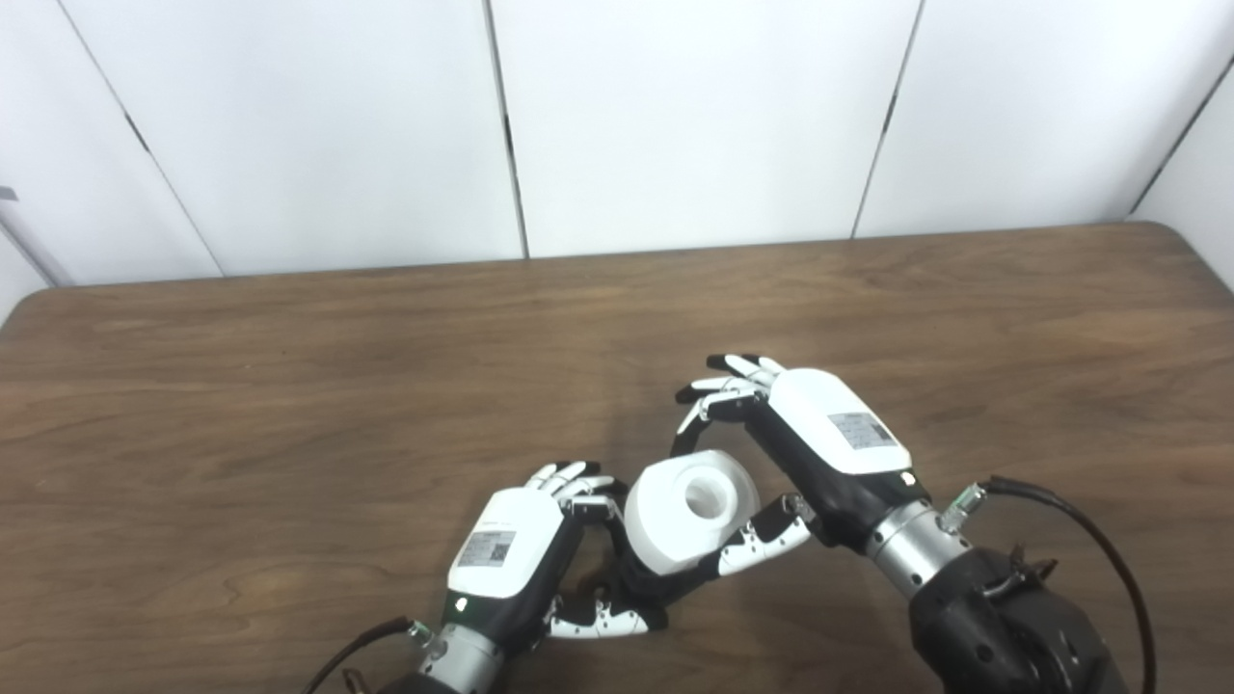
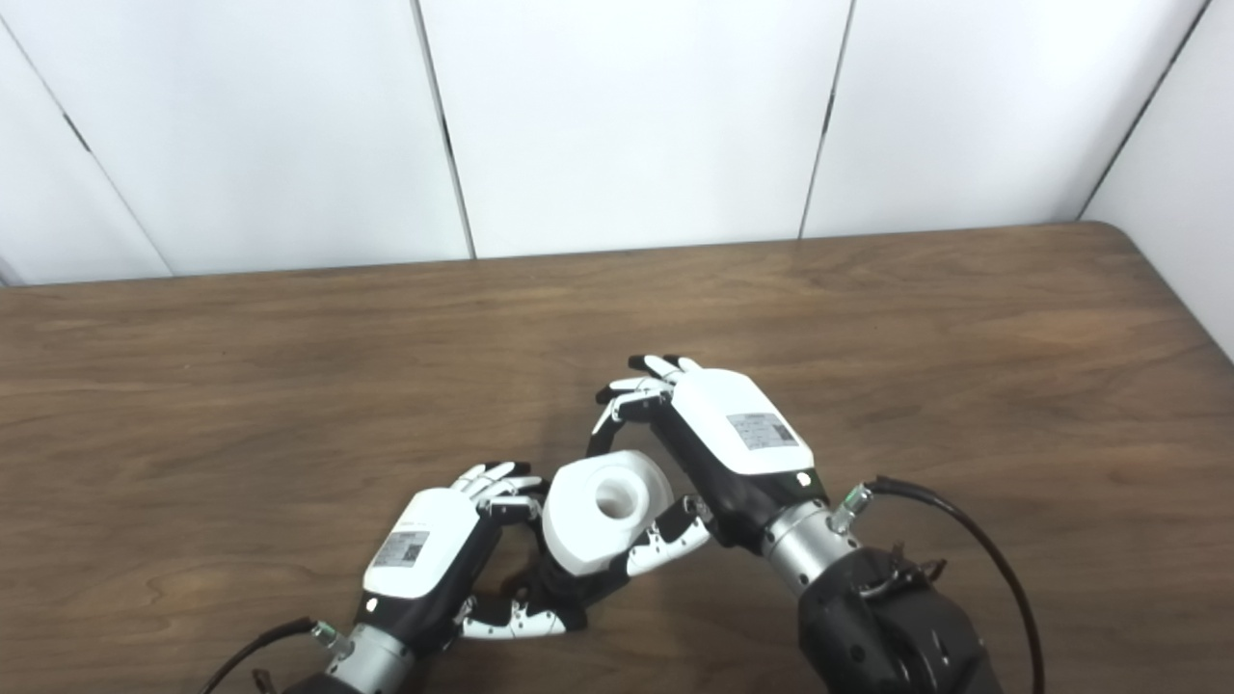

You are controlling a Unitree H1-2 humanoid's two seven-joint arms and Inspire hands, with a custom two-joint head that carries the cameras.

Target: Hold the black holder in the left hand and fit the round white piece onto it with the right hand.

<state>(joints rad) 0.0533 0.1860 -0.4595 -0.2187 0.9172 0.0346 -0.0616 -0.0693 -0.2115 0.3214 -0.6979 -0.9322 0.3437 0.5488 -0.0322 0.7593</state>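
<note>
Round white piece [image 1: 689, 511] is gripped between the right hand's [image 1: 819, 439] thumb and curled fingers just above the black holder [image 1: 641, 588] clasped by the left hand [image 1: 525, 549] over the table [image 1: 289, 405]; it is being taken off the holder

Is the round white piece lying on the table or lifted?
Lifted: the round white piece sits between right hand and left hand, above the table.

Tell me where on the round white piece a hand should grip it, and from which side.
Grip the round white piece across its curved outer wall, coming from the right as the right hand does, thumb below and fingers above. That leaves its centre hole clear, and keeps away from the left hand with the black holder beneath.
</note>
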